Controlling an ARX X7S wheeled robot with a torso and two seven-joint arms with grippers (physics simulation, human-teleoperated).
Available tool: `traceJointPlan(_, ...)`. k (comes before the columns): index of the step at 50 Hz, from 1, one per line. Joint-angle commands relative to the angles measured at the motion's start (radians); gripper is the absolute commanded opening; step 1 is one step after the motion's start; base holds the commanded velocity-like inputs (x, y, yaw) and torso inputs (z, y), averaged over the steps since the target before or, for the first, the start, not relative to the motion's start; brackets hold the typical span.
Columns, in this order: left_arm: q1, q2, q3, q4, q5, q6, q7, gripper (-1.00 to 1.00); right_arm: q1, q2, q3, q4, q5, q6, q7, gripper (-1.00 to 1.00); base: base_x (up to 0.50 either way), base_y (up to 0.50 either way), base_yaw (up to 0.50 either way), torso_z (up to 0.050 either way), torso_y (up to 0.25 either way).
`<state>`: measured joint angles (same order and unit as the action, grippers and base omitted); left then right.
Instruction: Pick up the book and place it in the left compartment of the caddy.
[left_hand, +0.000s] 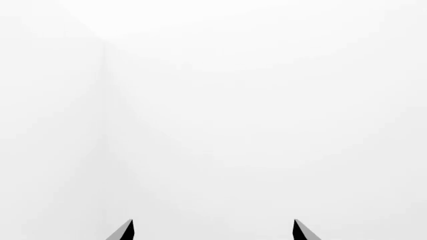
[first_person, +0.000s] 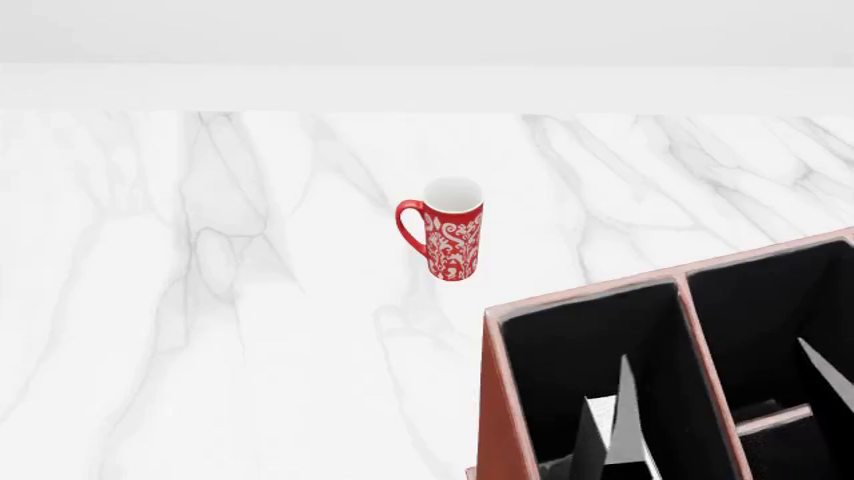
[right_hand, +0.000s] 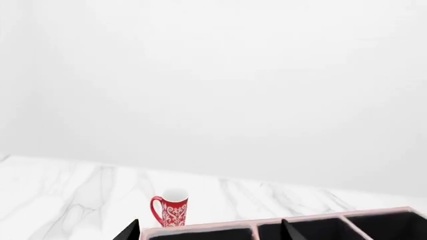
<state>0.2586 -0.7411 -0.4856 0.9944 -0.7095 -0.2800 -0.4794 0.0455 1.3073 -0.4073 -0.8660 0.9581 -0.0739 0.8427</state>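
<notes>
1 mug, 1 caddy, 3 black compartments, 1 marble table

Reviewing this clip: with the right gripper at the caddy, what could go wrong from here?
1. The open right gripper hangs at the reddish-brown leather-look caddy, its fingertips seemingly either side of a pale-edged divider. A careless move could snag the divider and drag the caddy.
2. The black book cannot be made out clearly in the dark left compartment, so its placement may go unverified.
</notes>
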Motion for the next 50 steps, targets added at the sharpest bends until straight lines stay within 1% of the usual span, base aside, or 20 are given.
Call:
traceJointPlan(1,0.006,-0.001,-0.002,0.003,0.0,0.016,0.0,1.0,-0.032,0.009,0.015,-0.011,-0.041,-0.035,0.03,1.0,0.0,0.0,0.0,0.0,0.0)
traceJointPlan(11,0.013,-0.003,-0.006,0.003,0.0,0.026,-0.002,1.0,-0.085,0.029,0.033,-0.029,-0.091,-0.096,0.065,1.0,0.0,0.0,0.0,0.0,0.0)
traceJointPlan(31,0.026,-0.014,-0.005,0.01,-0.001,0.039,-0.013,1.0,-0.236,0.116,0.068,-0.057,-0.234,-0.268,0.159,1.0,0.0,0.0,0.0,0.0,0.0)
traceJointPlan(50,0.047,-0.019,-0.01,0.013,0.001,0.062,-0.016,1.0,-0.279,0.144,0.083,-0.073,-0.337,-0.29,0.222,1.0,0.0,0.0,0.0,0.0,0.0)
